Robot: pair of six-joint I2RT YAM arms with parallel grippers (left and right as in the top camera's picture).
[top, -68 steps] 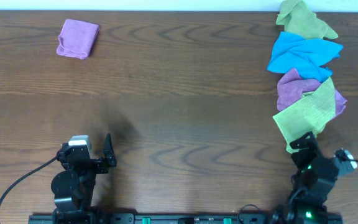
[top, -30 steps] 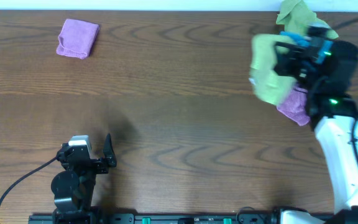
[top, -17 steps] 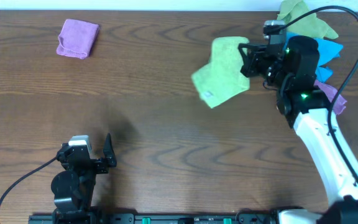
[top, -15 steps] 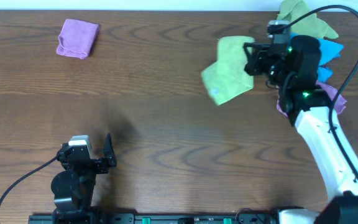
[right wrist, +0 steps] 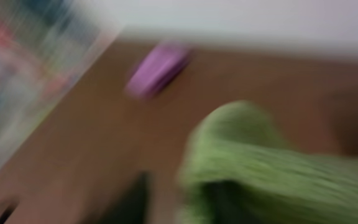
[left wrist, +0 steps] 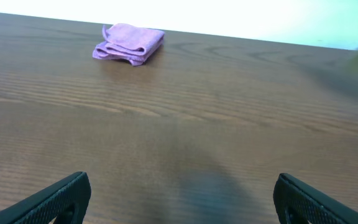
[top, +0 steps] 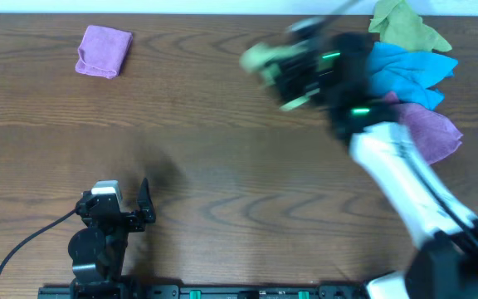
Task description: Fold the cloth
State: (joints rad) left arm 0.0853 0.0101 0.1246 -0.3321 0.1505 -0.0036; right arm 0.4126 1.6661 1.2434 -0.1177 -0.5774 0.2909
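My right gripper [top: 293, 75] is opening on a light green cloth [top: 260, 60] and carries it above the table's far middle; the arm and cloth are motion-blurred. In the right wrist view the green cloth [right wrist: 272, 168] fills the lower right, also blurred. My left gripper [left wrist: 182, 202] is open and empty, low over bare wood at the front left; it also shows in the overhead view [top: 143, 203].
A folded purple cloth [top: 104, 51] lies at the far left, also in the left wrist view [left wrist: 129, 43]. A pile at the far right holds an olive green cloth [top: 405, 25], a blue cloth [top: 409, 71] and a purple cloth [top: 430, 133].
My right arm picked the light green cloth from the pile at the right and has swung it left across the table's far side. The left arm has not moved.
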